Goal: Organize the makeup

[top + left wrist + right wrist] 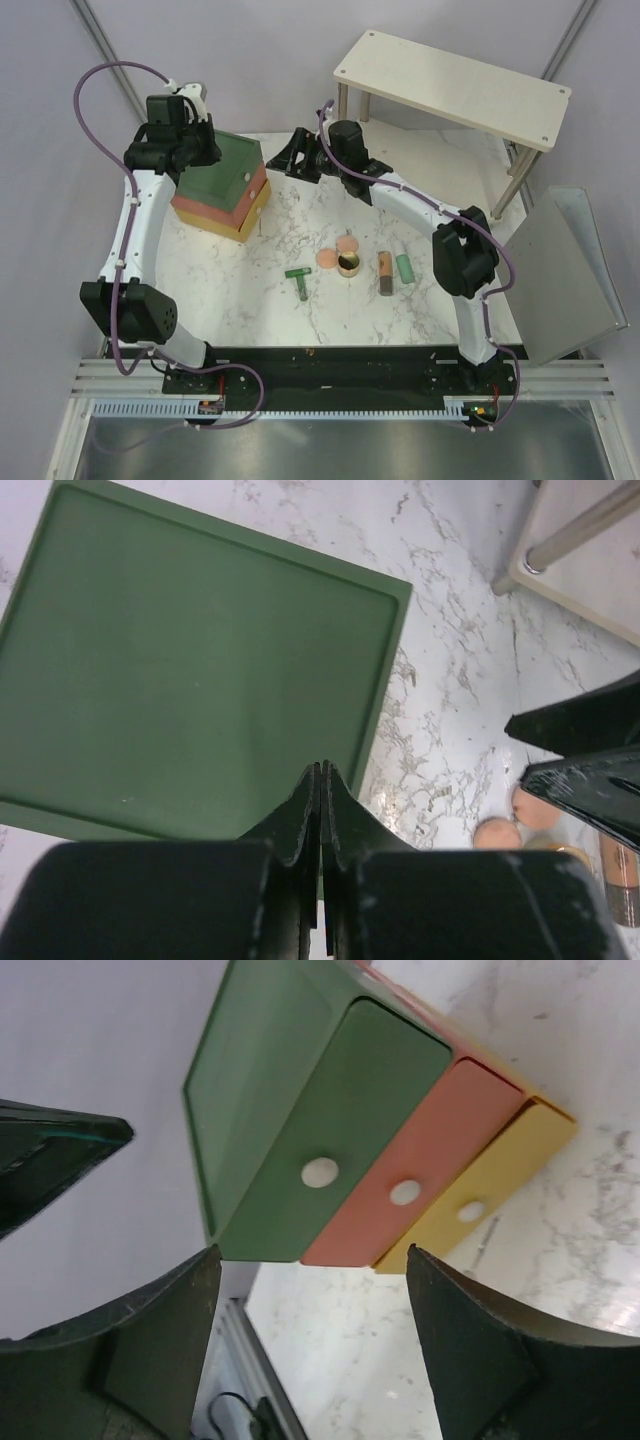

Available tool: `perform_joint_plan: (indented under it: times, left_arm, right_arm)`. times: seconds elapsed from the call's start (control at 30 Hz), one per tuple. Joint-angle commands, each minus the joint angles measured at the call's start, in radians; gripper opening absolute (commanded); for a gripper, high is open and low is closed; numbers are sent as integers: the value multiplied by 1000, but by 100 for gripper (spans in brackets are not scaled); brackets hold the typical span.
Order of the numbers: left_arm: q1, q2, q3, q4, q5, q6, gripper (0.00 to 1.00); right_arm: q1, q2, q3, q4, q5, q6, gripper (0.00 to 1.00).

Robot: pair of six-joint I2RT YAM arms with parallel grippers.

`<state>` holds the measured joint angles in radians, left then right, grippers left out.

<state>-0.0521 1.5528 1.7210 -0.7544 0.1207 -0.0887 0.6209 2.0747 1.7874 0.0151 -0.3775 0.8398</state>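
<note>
Makeup — full set overhead only

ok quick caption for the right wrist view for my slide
Right gripper, jaws open, faces the stacked green, orange and yellow drawer box with white knobs on the marble table.

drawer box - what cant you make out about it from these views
- What is in the drawer box: no view looks inside; right wrist shows only its three fronts.
- Its near edge, left wrist: partly behind the shut left gripper.
- Its far left corner, top external: under the left arm.
</note>
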Motion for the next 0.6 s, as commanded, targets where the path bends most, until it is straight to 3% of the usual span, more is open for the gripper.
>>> perform_joint_plan:
  times: [0.0, 0.17, 0.33, 0.57]
  left_arm:
    - [46, 35, 57, -22, -33, -71, 2]
    - [115, 79, 65, -43, 16, -98, 2]
    - [121, 90, 46, -57, 34, -86, 2]
    - [121, 99, 17, -63, 62, -88, 2]
  right_arm:
    - [0, 62, 13, 222, -127, 198, 79]
    - [0, 139, 1, 394, -169, 363, 60]
    - [5, 235, -6, 577, -196, 540, 56]
    - [26, 306, 47, 635, -202, 630, 51]
